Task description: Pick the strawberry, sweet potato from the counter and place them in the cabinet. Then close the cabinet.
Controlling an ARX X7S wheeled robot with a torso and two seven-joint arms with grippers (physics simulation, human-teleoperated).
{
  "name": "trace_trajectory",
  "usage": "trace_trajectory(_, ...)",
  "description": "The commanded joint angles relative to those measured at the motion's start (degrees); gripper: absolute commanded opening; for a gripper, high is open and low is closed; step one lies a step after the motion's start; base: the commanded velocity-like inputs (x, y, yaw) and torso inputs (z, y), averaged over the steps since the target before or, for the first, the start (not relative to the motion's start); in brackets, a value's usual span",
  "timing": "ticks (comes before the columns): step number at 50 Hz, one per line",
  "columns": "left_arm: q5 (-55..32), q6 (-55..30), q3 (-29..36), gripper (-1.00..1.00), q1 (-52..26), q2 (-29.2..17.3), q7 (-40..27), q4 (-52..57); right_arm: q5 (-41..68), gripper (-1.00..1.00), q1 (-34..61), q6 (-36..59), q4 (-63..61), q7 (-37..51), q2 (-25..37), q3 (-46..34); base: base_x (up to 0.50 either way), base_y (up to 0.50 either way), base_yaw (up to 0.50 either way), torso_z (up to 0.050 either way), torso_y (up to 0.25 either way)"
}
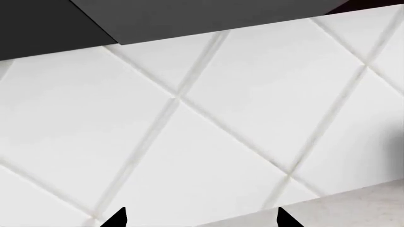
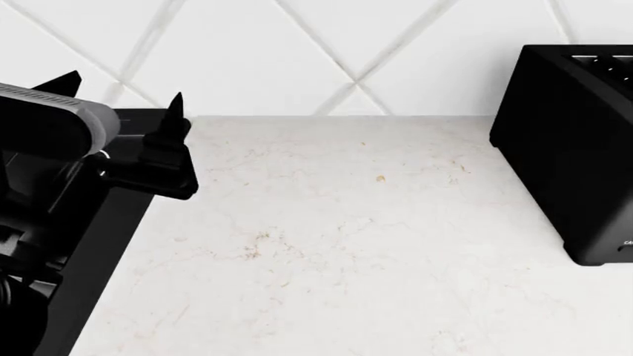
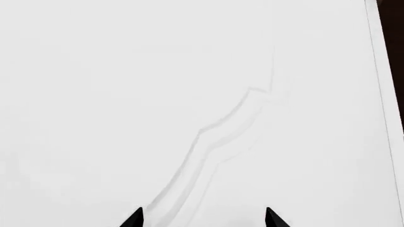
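Nothing is being carried: both tools, left tool (image 2: 124, 93) and right tool (image 3: 203, 217), are being held spread and empty above the worktop (image 2: 346, 237); neither fruit nor tuber is being shown.

Ahead of you the counter (image 2: 346, 245) runs back to the tiled wall (image 2: 327, 52) behind it. The toaster (image 2: 579, 141) stands on the counter at your far right, close to that wall. The stovetop (image 2: 89, 245) lies along the counter's left edge, and your left claw (image 2: 124, 93) hangs above it, near the wall.
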Motion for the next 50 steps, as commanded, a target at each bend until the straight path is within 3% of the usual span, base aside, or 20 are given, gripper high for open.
trace_trajectory(1,0.18,0.17,0.02,1.0,0.17,-0.01,0.08,-0.03,12.93,1.0,-4.16,5.86,1.99,-6.02,-2.82,-11.22,0.01,0.0,0.01,0.0,-0.01)
trace_trajectory(50,0.3,0.58,0.0,1.0,0.44,-0.38,0.19,0.01,3.49,1.0,-0.78,10.15,4.75,-15.2,-3.15,-26.45,0.0,0.0,0.0,0.0,-0.011)
